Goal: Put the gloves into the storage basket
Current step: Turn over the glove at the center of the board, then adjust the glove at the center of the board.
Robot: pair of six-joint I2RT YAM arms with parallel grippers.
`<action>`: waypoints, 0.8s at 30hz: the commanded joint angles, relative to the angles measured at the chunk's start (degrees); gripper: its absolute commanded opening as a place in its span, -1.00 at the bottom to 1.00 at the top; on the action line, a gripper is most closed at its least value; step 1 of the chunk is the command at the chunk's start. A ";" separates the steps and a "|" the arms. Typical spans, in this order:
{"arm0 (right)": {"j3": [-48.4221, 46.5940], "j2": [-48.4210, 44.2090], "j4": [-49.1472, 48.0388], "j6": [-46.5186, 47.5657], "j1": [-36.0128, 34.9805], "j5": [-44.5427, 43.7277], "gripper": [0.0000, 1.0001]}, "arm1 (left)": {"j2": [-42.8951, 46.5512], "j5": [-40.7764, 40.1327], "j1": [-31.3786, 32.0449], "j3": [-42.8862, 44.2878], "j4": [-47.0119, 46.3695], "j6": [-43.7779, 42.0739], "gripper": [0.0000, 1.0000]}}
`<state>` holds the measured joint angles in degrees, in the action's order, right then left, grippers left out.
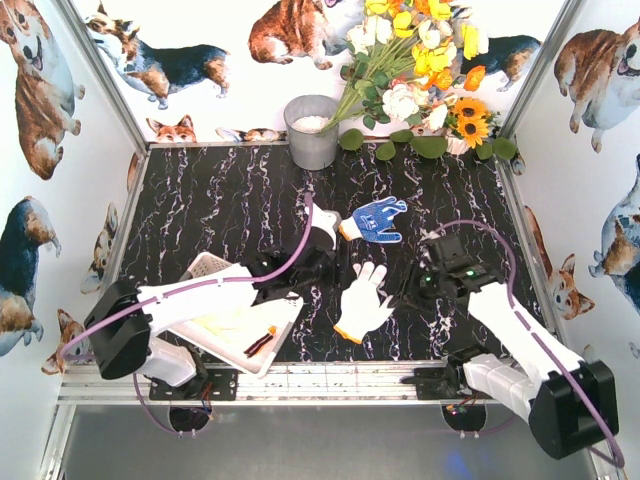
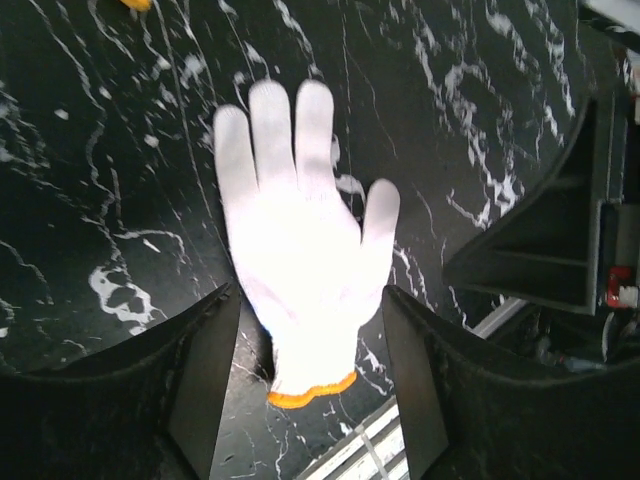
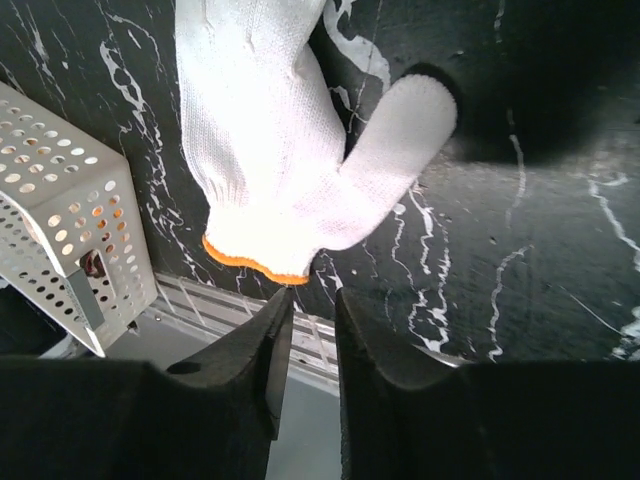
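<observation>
top: overhead, facing whole table [image 1: 220, 200] | wrists: close, looking down | shared: white glove [image 1: 362, 302]

Grey bucket [image 1: 312, 130], flower bouquet [image 1: 420, 60] at back.

No writing, label, brand name or number can be read in any view. The blue glove [image 1: 378, 220] at the middle of the top view bears white dots and a white emblem. A small red part [image 2: 617, 290] at the right edge of the left wrist view is too blurred to read.

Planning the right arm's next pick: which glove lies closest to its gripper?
The white glove with the orange cuff, its cuff just beyond the right gripper; the blue dotted glove lies farther back.
</observation>
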<state>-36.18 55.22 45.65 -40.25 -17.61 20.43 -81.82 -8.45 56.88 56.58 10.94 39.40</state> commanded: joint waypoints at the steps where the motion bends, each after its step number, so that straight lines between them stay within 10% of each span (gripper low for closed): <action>1: 1.55 3.31 -11.25 -5.05 -2.91 2.13 -0.52 | -3.41 8.43 0.54 -3.27 -7.06 0.97 -0.02; 11: 2.83 13.00 -19.06 -6.09 -5.82 -2.77 -0.72 | -15.11 17.07 1.38 -0.90 -10.37 1.31 -0.35; 24: -0.58 18.07 -20.73 -1.07 -5.24 -7.36 -0.33 | -13.16 9.83 1.43 -5.86 -6.64 3.66 -0.10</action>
<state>-32.82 71.77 27.57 -44.66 -23.16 16.01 -96.44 2.66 58.06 53.15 4.99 41.74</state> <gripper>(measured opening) 0.320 0.447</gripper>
